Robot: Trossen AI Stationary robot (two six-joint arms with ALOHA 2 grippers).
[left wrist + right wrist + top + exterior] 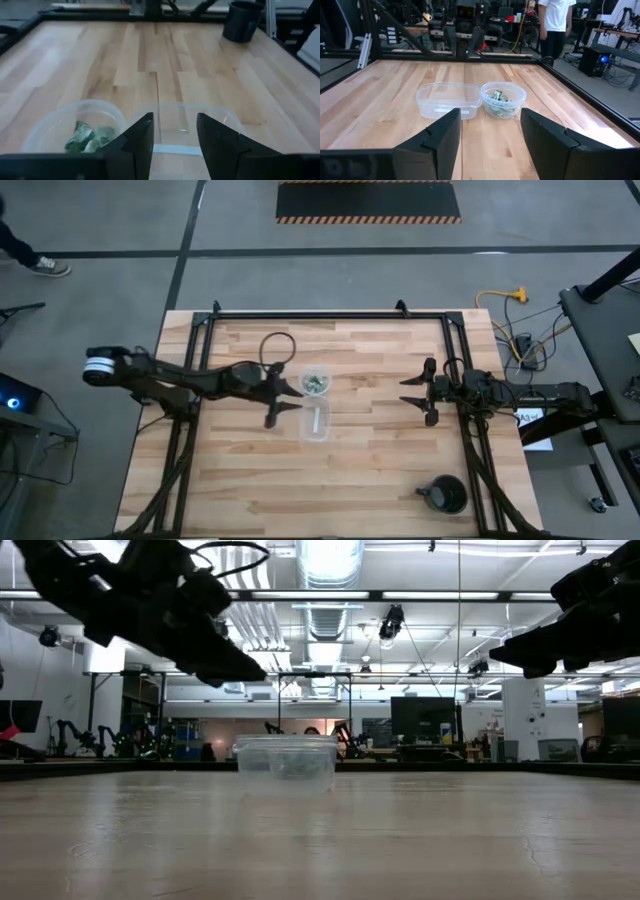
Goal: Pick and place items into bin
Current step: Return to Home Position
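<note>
Centrally, green-and-white packets (499, 96) lie in the round clear bin (513, 107); left gripper (292, 397) just beside it, right gripper (408, 391) farther off, both part open, empty.

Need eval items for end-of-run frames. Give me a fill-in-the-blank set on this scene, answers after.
1. The tiny pale green-and-whitish items lie ____ the small round clear plastic bin.
2. The white strip lies in the clear ____ plastic container beside that bin.
3. The left gripper and the right gripper both hang raised with fingers ____.
4. The black round cup with a handle stands nearer the ____ gripper.
Missing words: inside; rectangular; open; right.
</note>
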